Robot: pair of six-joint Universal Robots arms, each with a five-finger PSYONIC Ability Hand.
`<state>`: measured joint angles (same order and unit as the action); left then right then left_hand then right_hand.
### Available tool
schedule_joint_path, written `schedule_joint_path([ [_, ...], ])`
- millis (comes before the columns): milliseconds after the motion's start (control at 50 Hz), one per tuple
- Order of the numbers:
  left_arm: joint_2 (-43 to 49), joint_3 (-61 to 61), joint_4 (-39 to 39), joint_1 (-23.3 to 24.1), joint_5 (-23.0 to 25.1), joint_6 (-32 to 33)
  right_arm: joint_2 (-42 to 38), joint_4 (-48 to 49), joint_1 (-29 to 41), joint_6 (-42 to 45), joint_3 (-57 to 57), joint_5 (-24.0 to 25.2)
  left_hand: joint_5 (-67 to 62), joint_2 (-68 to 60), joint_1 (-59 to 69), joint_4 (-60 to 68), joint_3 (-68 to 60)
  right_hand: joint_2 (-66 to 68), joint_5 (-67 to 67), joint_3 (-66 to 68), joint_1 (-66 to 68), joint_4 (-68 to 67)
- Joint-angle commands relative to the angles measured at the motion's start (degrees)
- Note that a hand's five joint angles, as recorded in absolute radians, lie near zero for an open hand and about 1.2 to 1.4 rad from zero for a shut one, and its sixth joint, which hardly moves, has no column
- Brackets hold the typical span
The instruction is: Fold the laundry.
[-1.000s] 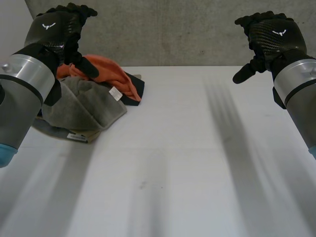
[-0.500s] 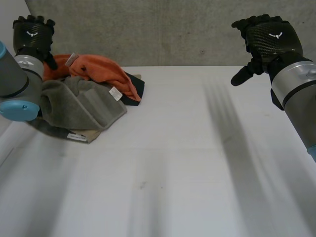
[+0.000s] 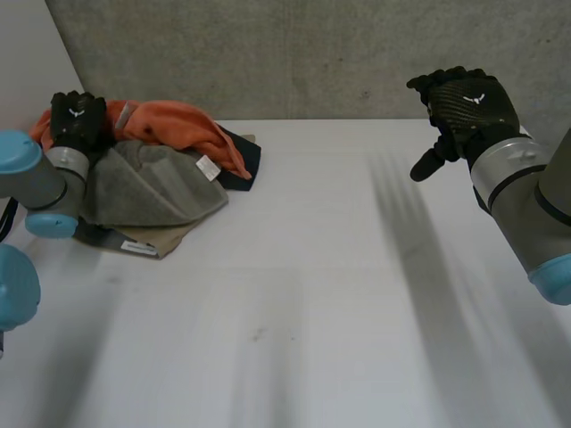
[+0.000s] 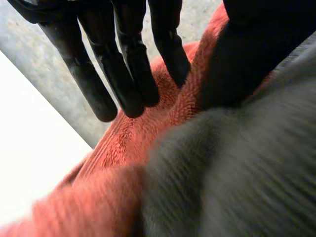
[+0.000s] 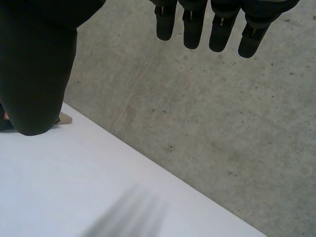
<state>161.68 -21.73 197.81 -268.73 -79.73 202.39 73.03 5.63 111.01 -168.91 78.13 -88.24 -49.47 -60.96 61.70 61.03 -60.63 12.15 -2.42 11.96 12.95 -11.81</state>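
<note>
Left hand (image 3: 78, 116) arrives at the laundry pile (image 3: 143, 239), at the bench's (image 3: 339, 294) 10 o'clock.
We see its fingers (image 4: 123, 69) straight and unclosed, with the tips just over the orange towel (image 3: 183, 125). The thumb touches where orange meets the grey towel (image 3: 147, 183) (no pinch yet, we judge). The orange towel's long axis runs from that hand toward 4 o'clock. The right hand (image 3: 464, 102), at 2 o'clock, hangs relaxed and empty, well apart, so the left is nearer. Half a second ago the left hand sat higher, off the pile.
</note>
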Motion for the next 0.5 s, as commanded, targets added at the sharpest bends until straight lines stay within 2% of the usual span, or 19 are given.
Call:
schedule_joint_path([
  [20, -2.51, -0.06, 4.77, 1.36, -2.80, -0.16, -0.34, 0.00, 0.00, 0.51, 0.01, -0.01, -20.53, -19.04, 18.30, 18.97, -19.37, -2.15, 2.42, -1.96, -2.95, 1.81],
  [120, -11.90, -4.80, 4.86, 4.17, -3.95, -1.21, -0.08, -0.09, 0.00, 0.51, 0.01, -0.01, -20.53, -19.04, 18.30, 18.97, -19.37, -2.15, 2.42, -1.96, -2.95, 1.81],
  [180, -20.42, -10.24, 5.65, 6.11, -3.86, -4.45, 0.01, -0.09, 0.00, 0.51, 0.09, -0.01, -20.53, -19.04, 18.30, 18.97, -19.37, -2.15, 2.42, -1.96, -2.95, 1.81],
  [300, -36.75, -19.38, 7.32, 11.54, -3.77, -16.56, 0.45, -0.09, 0.09, 0.51, 0.09, 0.08, -20.53, -19.04, 18.30, 18.97, -19.37, -2.15, 2.42, -1.96, -2.95, 1.81],
  [380, -44.50, -22.38, 7.32, 15.23, -4.04, -22.72, 1.85, -0.09, -0.53, 0.42, 0.09, -0.01, -20.53, -19.04, 18.30, 18.97, -19.37, -2.15, 2.42, -1.96, -2.95, 1.81],
  [500, -48.22, -24.76, 6.62, 23.41, -3.95, -27.49, 4.84, -0.09, -0.79, 0.25, 0.09, -0.09, -20.53, -19.04, 18.30, 18.97, -19.37, -2.15, 2.42, -1.96, -2.95, 1.81],
])
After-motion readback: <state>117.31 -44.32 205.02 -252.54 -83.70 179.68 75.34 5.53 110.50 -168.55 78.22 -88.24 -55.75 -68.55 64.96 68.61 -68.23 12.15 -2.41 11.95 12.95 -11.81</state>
